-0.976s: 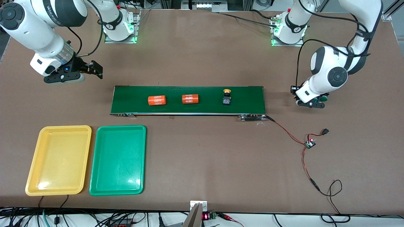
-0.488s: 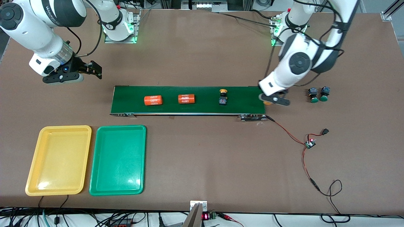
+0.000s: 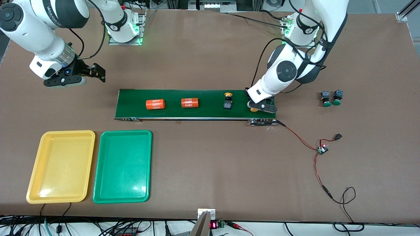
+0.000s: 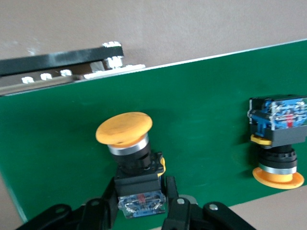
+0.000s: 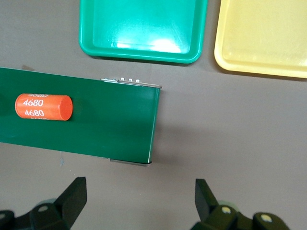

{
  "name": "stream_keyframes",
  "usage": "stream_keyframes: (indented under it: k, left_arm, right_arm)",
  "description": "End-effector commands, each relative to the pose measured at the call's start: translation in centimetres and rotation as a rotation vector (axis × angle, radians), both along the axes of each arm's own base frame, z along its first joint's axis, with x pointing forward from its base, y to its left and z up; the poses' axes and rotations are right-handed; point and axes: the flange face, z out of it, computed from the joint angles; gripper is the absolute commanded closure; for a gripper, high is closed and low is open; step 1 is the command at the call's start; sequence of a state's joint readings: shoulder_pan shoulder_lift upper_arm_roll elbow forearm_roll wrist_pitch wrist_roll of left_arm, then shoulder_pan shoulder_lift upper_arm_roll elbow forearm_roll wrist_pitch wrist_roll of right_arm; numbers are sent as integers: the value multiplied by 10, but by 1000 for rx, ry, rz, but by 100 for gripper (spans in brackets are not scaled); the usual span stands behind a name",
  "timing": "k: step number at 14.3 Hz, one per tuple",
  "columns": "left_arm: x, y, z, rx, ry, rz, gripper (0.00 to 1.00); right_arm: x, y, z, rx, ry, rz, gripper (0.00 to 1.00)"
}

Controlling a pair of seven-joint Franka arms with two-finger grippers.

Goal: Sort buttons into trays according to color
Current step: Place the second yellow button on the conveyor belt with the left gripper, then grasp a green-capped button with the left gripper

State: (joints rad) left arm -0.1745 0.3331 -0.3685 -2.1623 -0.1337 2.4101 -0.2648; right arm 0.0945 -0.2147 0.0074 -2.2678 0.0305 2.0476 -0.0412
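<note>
Left tool [image 3: 259, 107]: over the green belt [image 3: 197, 113] at its end toward the left arm, fingers [image 4: 169, 191] clamped on the black body of a yellow-capped button [image 4: 129, 143]; only the cap edge shows under the tool from the front.
Second yellow button [image 3: 227, 100]: lying on the belt beside the left tool, toward the right arm's end; its cap points away from the front camera.
Green buttons [image 3: 330, 98]: two side by side on the desk [image 3: 210, 164], off the belt, toward the left arm's end, caps toward the front camera.
Orange "4680" cylinders [image 3: 189, 103]: two on the belt, toward the right arm's end.
Right tool [image 3: 86, 73]: waits above the bare desk past the belt's end at the right arm's side, fingers [image 5: 76, 194] spread wide with nothing between them.
Yellow tray [image 3: 34, 170]: on the desk nearer the front camera than the belt, at the right arm's end, nothing in it.
Green tray [image 3: 98, 170]: just beside the yellow tray, toward the left arm's end, nothing in it.
</note>
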Motion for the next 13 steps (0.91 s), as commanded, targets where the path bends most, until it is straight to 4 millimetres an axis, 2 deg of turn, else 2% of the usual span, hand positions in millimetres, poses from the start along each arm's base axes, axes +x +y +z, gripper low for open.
stream_keyframes:
  k: [1, 4, 7, 8, 9, 11, 13]
  left_arm:
    - [7, 0, 16, -12, -7, 25, 0]
    - [9, 11, 47, 6, -5, 34, 0]
    - [15, 46, 88, 48, 48, 63, 0]
    - [18, 64, 100, 76, 81, 75, 0]
    - [21, 86, 99, 104, 119, 94, 0]
    - [37, 153, 91, 174, 137, 170, 0]
    - [42, 200, 78, 215, 161, 231, 0]
  right_arm:
    - [-3, -2, 0, 7, 6, -3, 0]
    - [-3, -4, 0, 7, 7, -5, 0]
    - [-2, -7, 0, 7, 6, -12, 0]
    - [-2, -7, 1, 7, 4, -11, 0]
    - [-1, -7, 1, 7, 6, -12, 0]
    - [-1, -10, 3, 7, 6, -17, 0]
    - [0, -18, 3, 7, 8, -15, 0]
